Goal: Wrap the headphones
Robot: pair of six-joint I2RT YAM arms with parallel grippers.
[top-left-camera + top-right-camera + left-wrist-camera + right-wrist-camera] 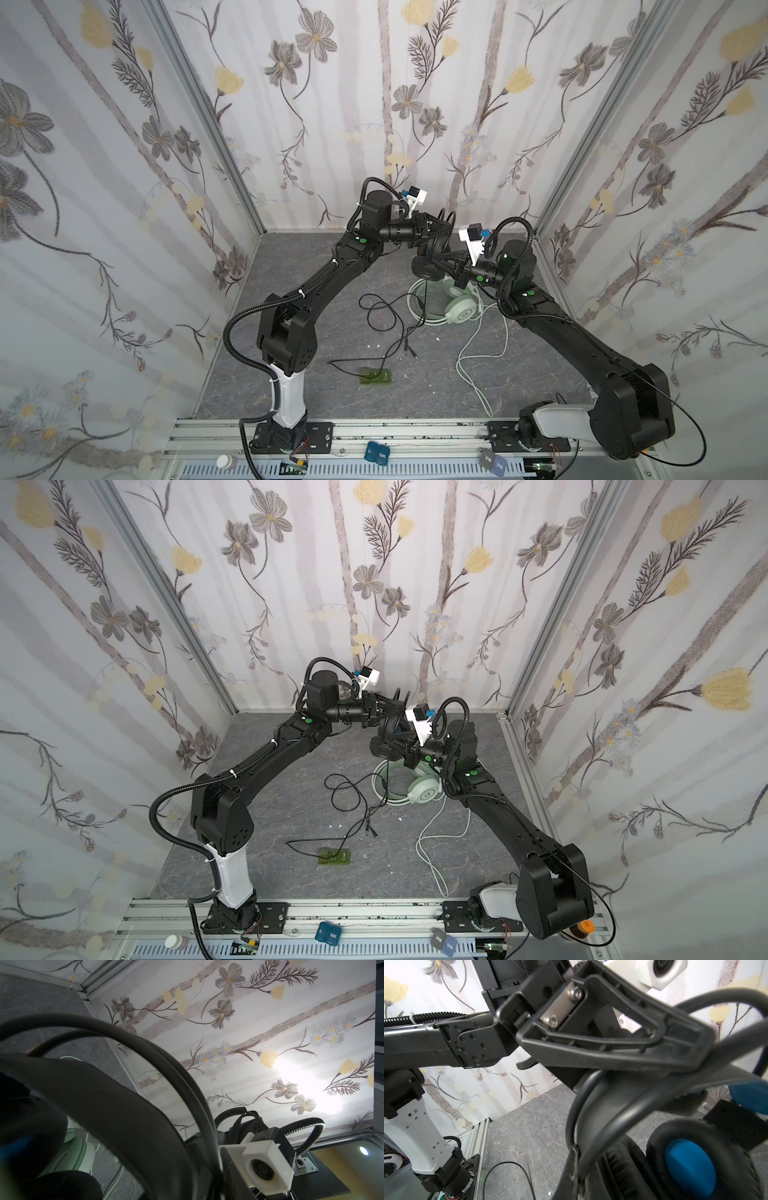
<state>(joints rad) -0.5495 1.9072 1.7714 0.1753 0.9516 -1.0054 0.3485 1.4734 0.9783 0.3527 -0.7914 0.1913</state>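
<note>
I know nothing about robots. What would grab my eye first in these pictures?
Two black arms meet at the back of the table, with black headphones hanging in the air between the left gripper and right gripper. Below them mint-green headphones lie on the grey table, beside loose black cable. Bold flowered wallpaper surrounds everything.

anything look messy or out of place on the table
Yes. The black cable sprawls in loose tangled loops across the middle of the table, plugs lying free, reaching a small green item. The mint cable trails unwrapped from the mint headphones toward the front edge.
</note>
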